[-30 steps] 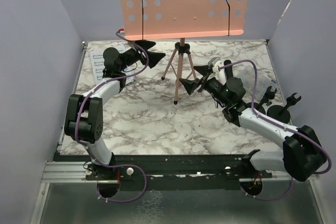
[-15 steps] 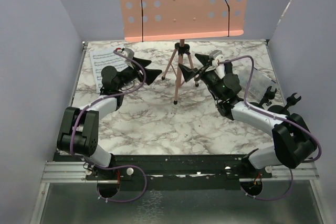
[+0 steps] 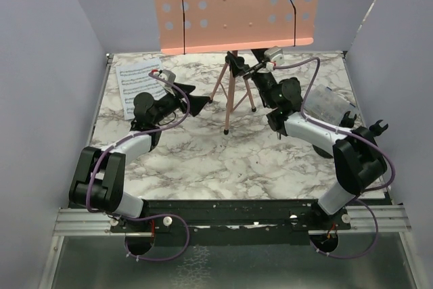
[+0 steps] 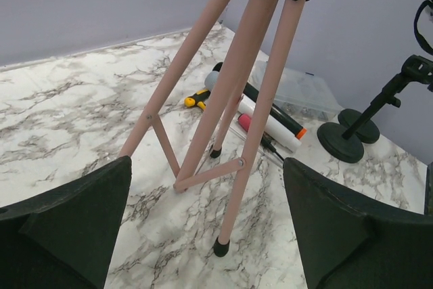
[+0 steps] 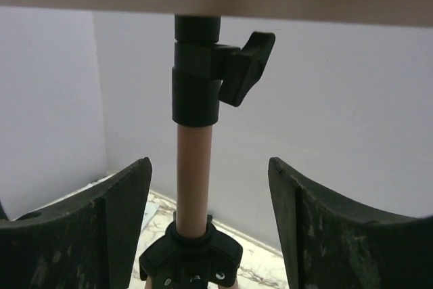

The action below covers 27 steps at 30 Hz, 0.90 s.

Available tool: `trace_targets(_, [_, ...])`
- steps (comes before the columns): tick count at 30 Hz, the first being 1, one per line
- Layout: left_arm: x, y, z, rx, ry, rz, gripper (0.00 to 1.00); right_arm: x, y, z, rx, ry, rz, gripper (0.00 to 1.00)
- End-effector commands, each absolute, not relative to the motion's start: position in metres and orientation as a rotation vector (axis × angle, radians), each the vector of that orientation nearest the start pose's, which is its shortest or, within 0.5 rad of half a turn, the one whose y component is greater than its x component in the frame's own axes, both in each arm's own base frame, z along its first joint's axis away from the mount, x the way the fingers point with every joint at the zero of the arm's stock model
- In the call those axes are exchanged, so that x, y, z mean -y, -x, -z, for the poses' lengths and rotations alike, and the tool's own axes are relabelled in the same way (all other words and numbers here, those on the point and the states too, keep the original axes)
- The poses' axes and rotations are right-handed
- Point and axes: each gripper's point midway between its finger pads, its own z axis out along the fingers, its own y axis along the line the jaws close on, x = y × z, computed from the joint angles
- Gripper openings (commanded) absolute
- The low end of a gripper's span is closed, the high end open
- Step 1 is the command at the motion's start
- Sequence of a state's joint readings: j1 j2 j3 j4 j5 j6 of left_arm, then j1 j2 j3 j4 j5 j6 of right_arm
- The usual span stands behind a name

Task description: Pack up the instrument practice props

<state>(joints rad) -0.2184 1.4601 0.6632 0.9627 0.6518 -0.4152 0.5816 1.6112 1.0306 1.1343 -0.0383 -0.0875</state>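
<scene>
The pink tripod music rest [image 3: 231, 93] stands at the back middle, its perforated board [image 3: 237, 5] on top. My right gripper [image 3: 242, 68] is open around the pole [image 5: 195, 174] just under the black clamp [image 5: 197, 79], not touching; in the right wrist view the gripper [image 5: 210, 225] straddles it. My left gripper [image 3: 196, 103] is open and empty, left of the tripod legs [image 4: 254, 99]; the left wrist view shows the gripper [image 4: 206, 235] facing them. White sheet-music pages [image 3: 139, 80] lie back left. The white microphone [image 4: 270, 124], black microphone [image 4: 257, 97] and two black holders [image 4: 345, 144] lie beyond the legs.
A clear plastic box [image 3: 328, 105] sits at the right, with a holder clip [image 3: 376, 128] near the right wall. A red-handled screwdriver [image 4: 249, 124] and a yellow-and-black tool [image 4: 196, 100] lie by the microphones. Grey walls close in the table on three sides.
My right gripper moved back and up to the pole under the board. My left gripper came forward from the back left, uncovering the sheet music, and now faces the legs.
</scene>
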Motion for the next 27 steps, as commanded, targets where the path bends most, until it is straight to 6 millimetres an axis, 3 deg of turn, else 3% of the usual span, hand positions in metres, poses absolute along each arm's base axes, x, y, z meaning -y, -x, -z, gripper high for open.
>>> trace_targets(1, [0.203, -0.373, -0.233, -1.486, -0.407, 0.924, 0.93, -0.277, -0.434, -0.395, -0.935, 0.329, -0.403, 0.72])
trace_targets(5, [0.205, -0.369, -0.23, -1.499, -0.415, 0.918, 0.93, -0.283, -0.441, -0.386, -0.954, 0.345, -0.4, 0.65])
trace_targets(8, [0.205, -0.368, -0.229, -1.506, -0.42, 0.91, 0.93, -0.286, -0.441, -0.382, -0.966, 0.355, -0.415, 0.54])
trace_targets(15, [0.206, -0.365, -0.228, -1.511, -0.423, 0.9, 0.92, -0.3, -0.427, -0.374, -0.989, 0.433, -0.508, 0.21])
trace_targets(20, [0.207, -0.363, -0.231, -1.495, -0.442, 0.882, 0.93, -0.304, -0.407, -0.381, -0.991, 0.472, -0.59, 0.02])
trace_targets(27, [0.211, -0.368, -0.236, -1.463, -0.47, 0.81, 0.93, -0.302, -0.381, -0.398, -0.973, 0.518, -0.648, 0.0])
